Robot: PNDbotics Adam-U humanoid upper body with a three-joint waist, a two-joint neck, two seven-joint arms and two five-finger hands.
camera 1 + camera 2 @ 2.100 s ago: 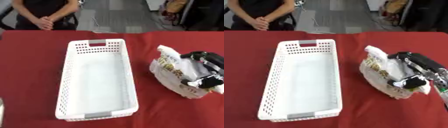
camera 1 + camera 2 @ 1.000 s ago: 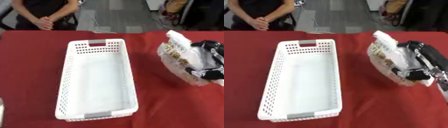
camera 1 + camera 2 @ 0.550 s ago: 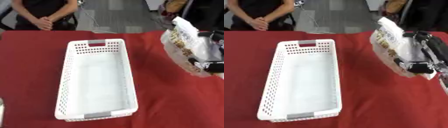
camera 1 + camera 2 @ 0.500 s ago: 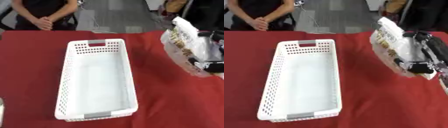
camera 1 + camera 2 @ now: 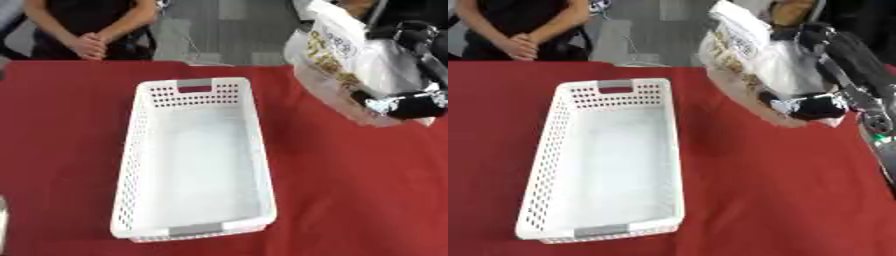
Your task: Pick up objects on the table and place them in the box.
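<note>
The box [image 5: 197, 160] stands empty on the red bench [image 5: 350, 200]. The right hand [image 5: 815, 100], fingers curled round the bag [image 5: 750, 65], has lifted it clear of the bench, right of the box. Transfer over the box comes next. Left hand not visible.

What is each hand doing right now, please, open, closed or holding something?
Right hand: shut on the plastic snack bag, lifted above the red table.
Left hand: not in view.
</note>
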